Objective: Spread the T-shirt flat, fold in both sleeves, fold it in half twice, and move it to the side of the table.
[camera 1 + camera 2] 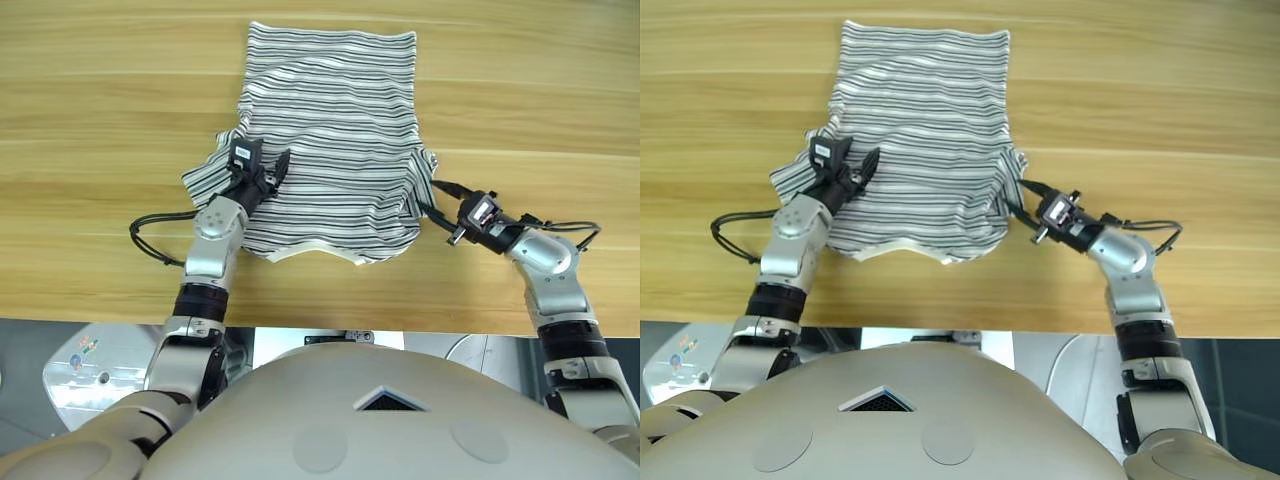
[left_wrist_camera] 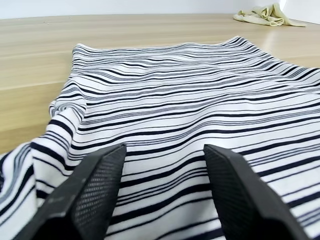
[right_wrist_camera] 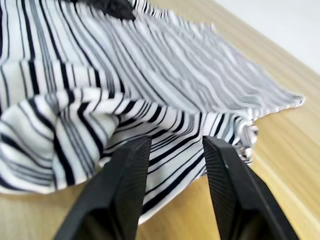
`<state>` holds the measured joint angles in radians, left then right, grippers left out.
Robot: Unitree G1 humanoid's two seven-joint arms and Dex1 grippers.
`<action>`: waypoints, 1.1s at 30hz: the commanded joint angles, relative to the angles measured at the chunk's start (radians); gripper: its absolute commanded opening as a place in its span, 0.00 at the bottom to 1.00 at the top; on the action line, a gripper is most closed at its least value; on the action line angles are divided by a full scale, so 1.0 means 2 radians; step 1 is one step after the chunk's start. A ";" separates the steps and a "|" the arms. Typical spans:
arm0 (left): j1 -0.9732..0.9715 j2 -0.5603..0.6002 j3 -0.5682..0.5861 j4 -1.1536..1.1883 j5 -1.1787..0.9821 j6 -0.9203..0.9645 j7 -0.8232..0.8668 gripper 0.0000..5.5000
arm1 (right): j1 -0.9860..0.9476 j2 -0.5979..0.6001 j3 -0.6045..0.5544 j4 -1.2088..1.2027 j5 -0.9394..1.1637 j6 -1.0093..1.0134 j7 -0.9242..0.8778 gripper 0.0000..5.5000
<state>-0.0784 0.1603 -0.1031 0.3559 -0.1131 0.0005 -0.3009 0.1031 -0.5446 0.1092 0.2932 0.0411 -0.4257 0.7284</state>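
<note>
A black-and-white striped T-shirt (image 1: 335, 120) lies on the wooden table (image 1: 100, 120), straight hem at the far side and curved edge toward me. Its left sleeve (image 1: 205, 178) sticks out; the right sleeve (image 3: 55, 130) is bunched up. My left gripper (image 1: 265, 165) rests part open on the shirt beside the left sleeve, and the left wrist view shows striped cloth (image 2: 190, 100) between and beyond its fingers (image 2: 95, 185). My right gripper (image 1: 438, 197) stands part open at the shirt's right edge, its fingers (image 3: 125, 175) at the bunched sleeve.
Bare wood surrounds the shirt on the left, the right and the far side. The table's front edge (image 1: 100, 320) runs close below both wrists. A crumpled pale yellow cloth (image 2: 262, 14) lies far off on the table.
</note>
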 commanded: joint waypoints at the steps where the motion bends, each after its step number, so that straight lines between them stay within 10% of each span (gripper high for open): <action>1: 0.028 -0.004 0.002 0.042 0.011 0.029 0.008 0.52 | -0.015 -0.007 -0.007 0.028 -0.021 0.002 -0.020 0.34; 23: 0.028 -0.019 0.051 0.044 0.002 0.025 0.035 0.52 | -0.016 -0.090 -0.074 0.104 -0.054 -0.038 -0.096 0.34; 30: 0.057 -0.061 0.028 0.002 -0.024 -0.031 -0.021 0.52 | 0.014 -0.067 -0.173 -0.069 0.298 -0.018 0.068 0.34; 33: 0.084 -0.074 0.004 -0.023 -0.029 -0.041 -0.042 0.52 | -0.012 -0.028 -0.135 -0.097 0.269 0.003 0.046 0.34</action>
<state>0.0197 0.0399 -0.0492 0.3009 -0.1662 -0.1098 -0.3625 0.1128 -0.6633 -0.2244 0.1399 0.6416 -0.4503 0.8460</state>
